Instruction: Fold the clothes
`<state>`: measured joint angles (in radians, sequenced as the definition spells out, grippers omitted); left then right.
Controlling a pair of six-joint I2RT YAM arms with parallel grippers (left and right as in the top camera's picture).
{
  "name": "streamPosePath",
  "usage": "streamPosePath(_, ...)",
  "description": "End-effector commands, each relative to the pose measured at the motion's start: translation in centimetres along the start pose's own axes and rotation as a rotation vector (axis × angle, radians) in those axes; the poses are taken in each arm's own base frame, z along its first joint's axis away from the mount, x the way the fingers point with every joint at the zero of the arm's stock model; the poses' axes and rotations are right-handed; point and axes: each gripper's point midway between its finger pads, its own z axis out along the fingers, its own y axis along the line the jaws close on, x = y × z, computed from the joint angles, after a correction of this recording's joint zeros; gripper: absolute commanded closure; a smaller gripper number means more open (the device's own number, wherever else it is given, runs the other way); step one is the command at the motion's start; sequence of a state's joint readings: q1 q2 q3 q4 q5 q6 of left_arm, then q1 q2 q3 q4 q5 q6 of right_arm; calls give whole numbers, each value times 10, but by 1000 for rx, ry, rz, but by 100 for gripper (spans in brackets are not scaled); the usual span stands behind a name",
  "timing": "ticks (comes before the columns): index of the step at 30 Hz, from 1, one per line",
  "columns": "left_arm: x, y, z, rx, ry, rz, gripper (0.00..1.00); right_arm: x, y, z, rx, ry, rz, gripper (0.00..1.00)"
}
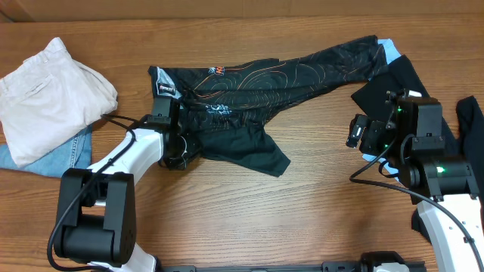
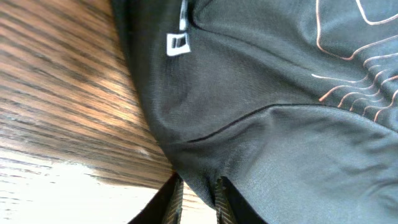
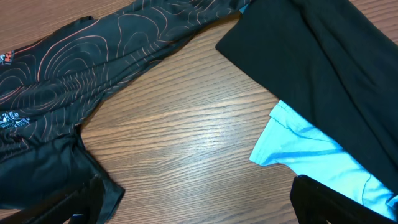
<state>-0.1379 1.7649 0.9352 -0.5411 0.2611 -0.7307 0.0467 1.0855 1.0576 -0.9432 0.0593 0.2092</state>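
Observation:
The black jersey [image 1: 257, 83] with thin orange contour lines lies crumpled across the middle of the table. My left gripper [image 1: 193, 155] is at its left edge. In the left wrist view its jaws [image 2: 199, 190] stand narrow around a fold of the jersey [image 2: 280, 124]. The cloth touches the right finger [image 2: 222, 200], and a slit of table shows beside the left one. My right gripper [image 1: 355, 132] is wide open over bare wood [image 3: 196, 199], between the jersey's hem [image 3: 81, 68] and a light-blue garment [image 3: 311, 155]. A plain black garment [image 3: 311, 68] lies over the blue one.
A cream garment [image 1: 45, 91] rests on folded denim [image 1: 45, 155] at the far left. The plain black garment [image 1: 393, 83] and another dark piece [image 1: 469, 121] lie around the right arm. Bare wood runs along the front edge.

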Motion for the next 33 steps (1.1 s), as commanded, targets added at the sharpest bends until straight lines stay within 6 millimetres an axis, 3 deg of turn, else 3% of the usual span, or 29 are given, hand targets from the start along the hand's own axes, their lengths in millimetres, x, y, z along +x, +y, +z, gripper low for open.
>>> streamPosePath(1,13,39,25,-147,28,-20,74,-7,0,-7,0,-30,7,0)
streamPosePath(11,7,39,25,-153,-2,-15,74,-7,0,-7,0,-30,7,0)
streamPosePath(14,3,41,24,-167,-23,-13,78,-7,0,-7,0,-29,7,0)
streamPosePath(17,-1,44,24,-185,-44,-10,96,-6,-1,-7,1,-26,7,0)
streamPosePath(24,4,44,19,-190,-12,17,96,-5,-1,-7,3,-19,6,0)
streamPosePath(29,-4,53,-29,-232,-24,28,96,-4,-1,-7,3,-19,6,0)
streamPosePath(33,-21,71,-100,-255,-162,9,96,-4,-1,-7,4,-15,6,0)
